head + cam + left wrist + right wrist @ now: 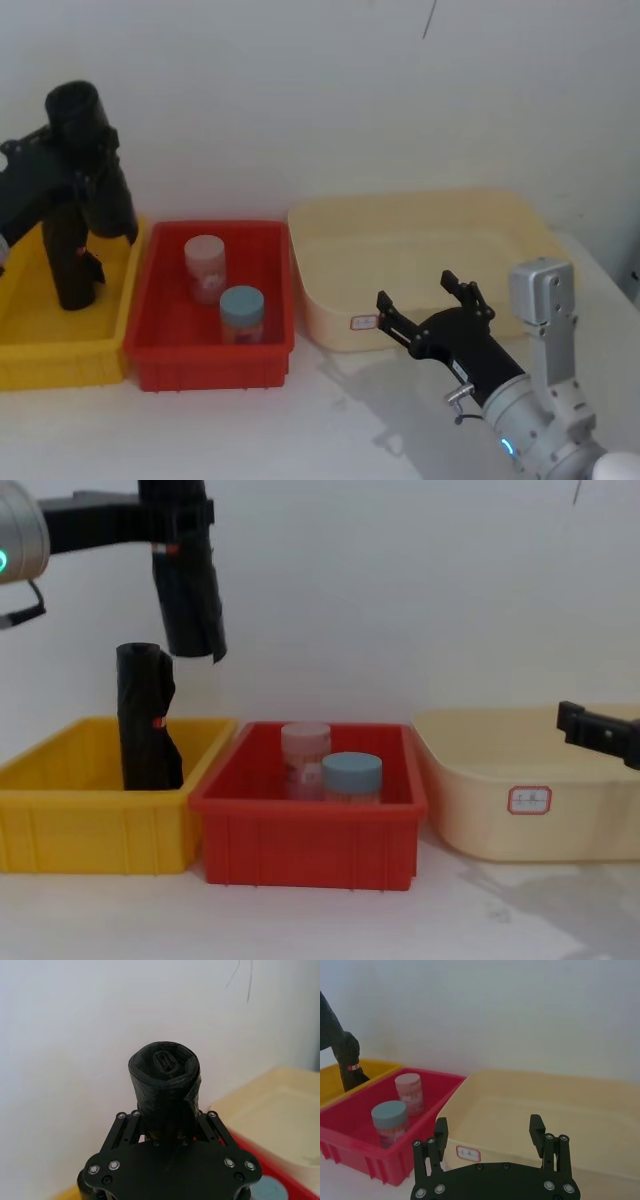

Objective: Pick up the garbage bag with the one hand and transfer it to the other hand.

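1. The left gripper (178, 525) is clamped on the garbage bag (190, 600), high above the yellow bin (60, 820).
2. The bag hangs nearly upright, with its lower end free.
3. The right gripper (417, 290), fingers spread wide, sits low and well apart to the bag's right.

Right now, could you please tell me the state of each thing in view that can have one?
garbage bag: held in the air, roughly upright.
left gripper: fingers shut on the garbage bag.
right gripper: fingers open, holding nothing, near the cream bin.
second black roll: standing in the yellow bin.
pink-lidded jar: upright, lid on, in the red bin.
blue-lidded jar: upright, lid on, same bin.
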